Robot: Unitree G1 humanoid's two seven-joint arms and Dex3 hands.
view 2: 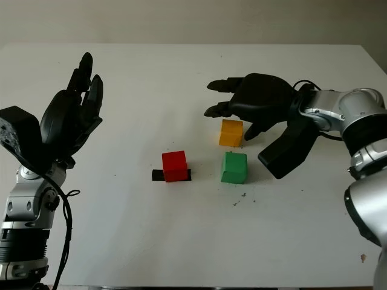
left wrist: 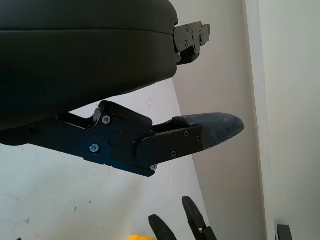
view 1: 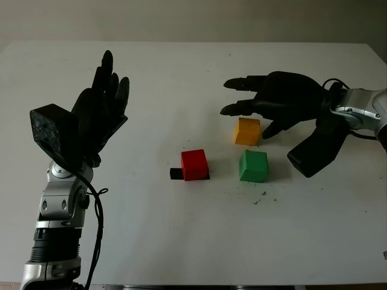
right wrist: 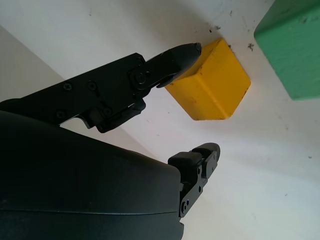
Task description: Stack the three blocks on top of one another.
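Right hand (view 1: 266, 106) open over the yellow block (view 1: 247, 131), thumb beside it, green block (view 1: 253, 166) nearby, red block (view 1: 195, 164) apart, left hand (view 1: 100, 115) raised, holding nothing.

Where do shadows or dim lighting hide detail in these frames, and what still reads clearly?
Left eye view: dim and grey, yet the red block, green block and yellow block read clearly, and the right hand shades the yellow one. Right wrist view: bright, crisp yellow block edges. Left wrist view: the raised, open left hand has a featureless dark shell.
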